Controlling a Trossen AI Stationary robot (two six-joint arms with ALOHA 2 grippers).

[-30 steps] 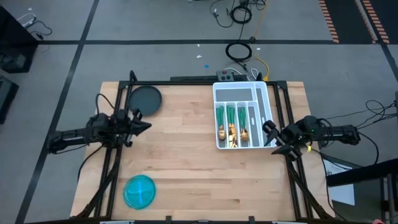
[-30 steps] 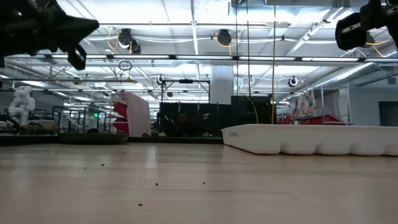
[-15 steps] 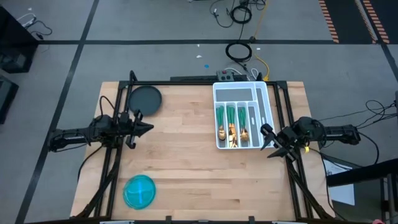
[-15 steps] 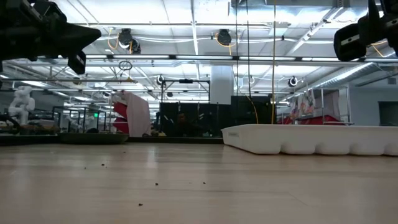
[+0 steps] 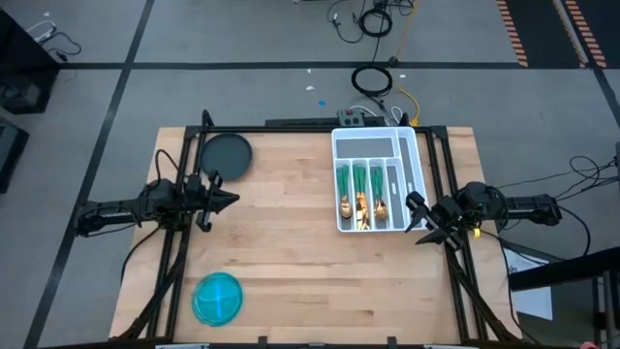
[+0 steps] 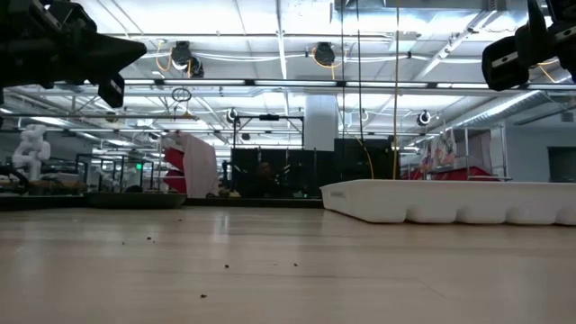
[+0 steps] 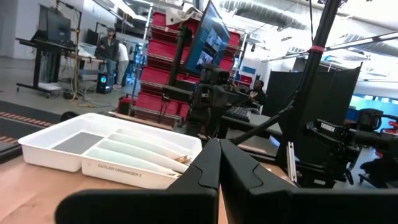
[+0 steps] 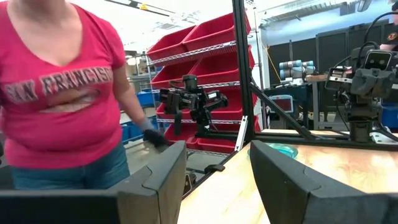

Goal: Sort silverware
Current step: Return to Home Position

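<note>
Surface: a pale wooden surface [image 5: 291, 262] seen from above, with one of my dark arms at each side.
Left claw: my left claw [image 5: 223, 199] hangs at the surface's 9 o'clock edge, pointing toward 3 o'clock. Its two fingers [image 7: 208, 168] are pressed together with nothing between them. The level camera shows it raised well above the wood.
Right claw: my right claw [image 5: 418, 221] hangs at the 3 o'clock edge, just beside the tray's 4 o'clock corner. Its fingers [image 8: 163, 171] are spread apart with a clear gap, and it has hold of nothing. It is also raised off the wood.
Silverware: the silverware [image 5: 362, 192] lies in three long slots of the tray, side by side. The teal handles point to 12 o'clock and the gold heads to 6 o'clock.
Tray: a white compartmented tray [image 5: 335, 155] sits at about 1 o'clock on the surface, against the far edge.
Bowl: a round blue bowl [image 5: 217, 297] rests at 7 o'clock, well apart from the tray.
Dark disc: a round dark disc [image 5: 226, 155] lies at 10 o'clock, near my left arm.
Beyond the surface: my right wrist camera shows a person in a pink shirt [image 8: 62, 93] standing in the room.
</note>
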